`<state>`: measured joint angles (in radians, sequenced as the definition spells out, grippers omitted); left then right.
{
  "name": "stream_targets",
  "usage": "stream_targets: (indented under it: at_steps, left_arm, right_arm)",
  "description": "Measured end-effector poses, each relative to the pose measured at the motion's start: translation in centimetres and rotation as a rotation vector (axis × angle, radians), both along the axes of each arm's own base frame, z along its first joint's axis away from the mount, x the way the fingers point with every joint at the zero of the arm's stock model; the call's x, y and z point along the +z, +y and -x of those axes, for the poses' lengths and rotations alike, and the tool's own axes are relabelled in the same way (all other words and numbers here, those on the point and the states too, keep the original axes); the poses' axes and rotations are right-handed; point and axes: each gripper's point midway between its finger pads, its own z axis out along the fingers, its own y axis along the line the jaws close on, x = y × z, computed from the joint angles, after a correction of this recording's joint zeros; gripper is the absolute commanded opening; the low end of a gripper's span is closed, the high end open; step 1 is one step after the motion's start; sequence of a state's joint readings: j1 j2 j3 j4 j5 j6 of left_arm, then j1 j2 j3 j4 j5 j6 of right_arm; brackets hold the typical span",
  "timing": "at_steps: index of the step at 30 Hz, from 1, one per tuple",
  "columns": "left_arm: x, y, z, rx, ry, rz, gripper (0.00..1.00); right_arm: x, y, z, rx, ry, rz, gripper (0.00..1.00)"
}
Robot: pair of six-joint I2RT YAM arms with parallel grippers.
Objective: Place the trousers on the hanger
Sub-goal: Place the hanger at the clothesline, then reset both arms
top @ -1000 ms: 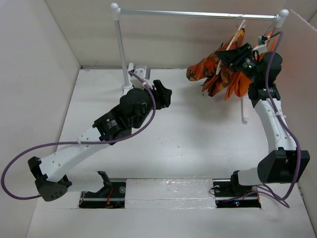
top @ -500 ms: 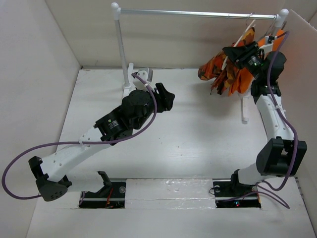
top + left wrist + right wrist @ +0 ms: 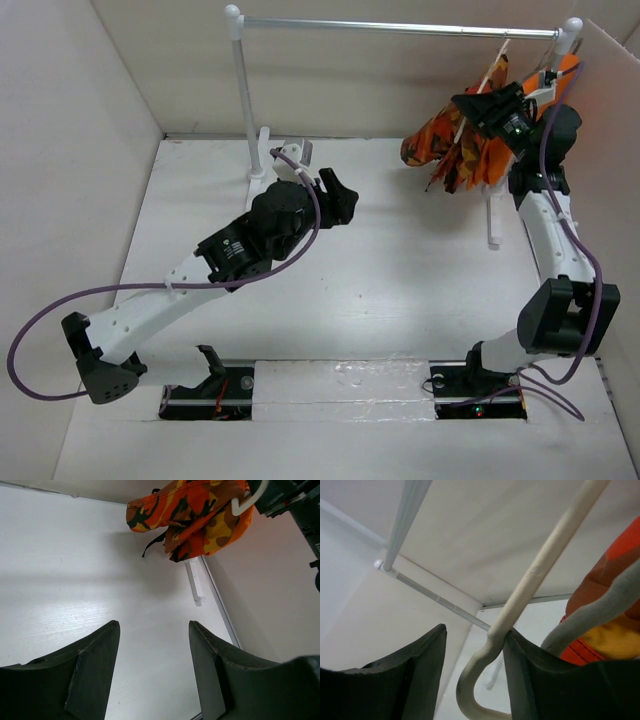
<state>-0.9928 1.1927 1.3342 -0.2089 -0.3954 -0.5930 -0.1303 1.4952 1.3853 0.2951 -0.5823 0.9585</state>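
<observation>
Orange camouflage trousers (image 3: 200, 510) drape the cream hanger (image 3: 545, 555), now near the rail (image 3: 400, 27) at the surface's far right corner. Right end effector (image 3: 474, 630) has loosened around the hanger's arm, suggesting release. Left end effector (image 3: 153, 625) gapes empty.

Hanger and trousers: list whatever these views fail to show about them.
- Right wrist view: the hanger has its ends cut off by the frame edges.
- Top view: whether the hanger hooks the rail is too small to tell.
- Top view: the right gripper covers where the trousers drape over the hanger.
- Left wrist view: trousers' upper part cut off by the top edge.
</observation>
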Motion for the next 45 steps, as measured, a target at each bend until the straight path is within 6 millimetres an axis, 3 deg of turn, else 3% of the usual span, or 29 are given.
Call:
stream_targets:
  at_steps: [2, 7, 9, 12, 13, 17, 21, 26, 30, 34, 38, 40, 43, 45]
  left_arm:
    - [-0.6, -0.2, -0.1, 0.001, 0.013, -0.006, 0.58]
    - [-3.2, -0.3, -0.1, 0.007, 0.069, -0.045, 0.66]
    - [-3.9, -0.4, 0.0, 0.008, 0.084, -0.055, 0.70]
    - [-4.3, -0.5, -0.1, 0.010, 0.093, -0.063, 0.77]
    - [-4.4, -0.5, -0.1, 0.010, 0.097, -0.067, 0.80]
    - [-4.2, -0.7, -0.3, 0.014, 0.105, -0.082, 0.90]
    - [-3.0, -0.7, -0.4, 0.019, 0.091, -0.069, 0.99]
    - [-2.1, -0.2, -0.6, 0.040, 0.080, -0.063, 0.99]
    - [-2.5, 0.4, -0.8, 0.069, 0.087, -0.085, 0.99]
    - [-3.4, 1.3, -0.8, 0.105, 0.104, -0.122, 0.99]
    - [-4.5, 1.8, -0.5, 0.109, 0.128, -0.145, 0.99]
    - [-6.0, 2.3, 0.0, 0.113, 0.155, -0.156, 0.99]
    - [-10.2, 3.2, 1.3, 0.096, 0.227, -0.190, 0.99]
    - [-13.7, 3.5, 2.5, 0.072, 0.294, -0.213, 0.99]
  right_arm:
    - [0.4, -0.4, 0.7, -0.014, -0.024, 0.037, 0.67]
    - [1.9, -2.2, 3.0, -0.053, -0.074, 0.133, 0.69]
    - [2.3, -2.8, 3.6, -0.059, -0.093, 0.162, 0.66]
    - [2.4, -3.5, 4.2, -0.059, -0.097, 0.209, 0.50]
    - [2.2, -3.9, 4.2, -0.066, -0.091, 0.228, 0.99]
    - [3.1, -4.5, 4.8, -0.093, -0.078, 0.326, 1.00]
    - [3.4, -7.4, 5.0, -0.247, -0.045, 0.479, 1.00]
    - [3.6, -11.4, 6.3, -0.463, 0.031, 0.660, 1.00]
    - [4.1, -12.8, 7.5, -0.538, 0.037, 0.754, 1.00]
    - [4.5, -11.7, 9.8, -0.523, -0.017, 0.805, 1.00]
    - [4.0, -8.3, 13.5, -0.445, -0.112, 0.853, 1.00]
    - [3.0, -4.6, 17.0, -0.362, -0.204, 0.850, 1.00]
    - [-1.2, -1.9, 20.8, -0.264, -0.242, 0.846, 1.00]
    - [-5.2, -1.0, 22.7, -0.206, -0.214, 0.845, 1.00]
